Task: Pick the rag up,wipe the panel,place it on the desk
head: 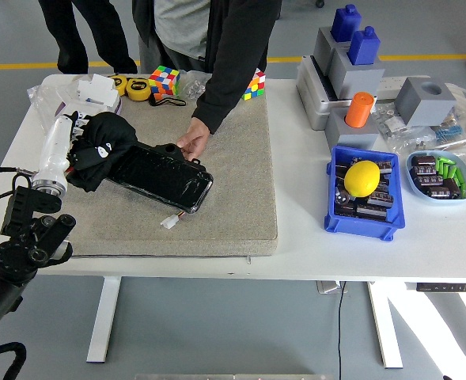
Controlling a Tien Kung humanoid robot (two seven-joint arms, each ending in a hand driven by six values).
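Observation:
A black rag (100, 145) is bunched in my left hand (73, 150), whose white fingers are shut on it. It rests on the left end of a glossy black panel (163, 178) lying on a grey felt mat (233, 190). A person's hand (191, 142) at the far side holds the panel's top edge steady. My right hand is out of view.
Behind the mat stand a white box (86, 99), tape measures (138, 89) and two colour cubes (163, 81). On the right are a blue bin with a yellow lemon (361, 177), grey blocks (351, 63) and a tray of parts (441, 176).

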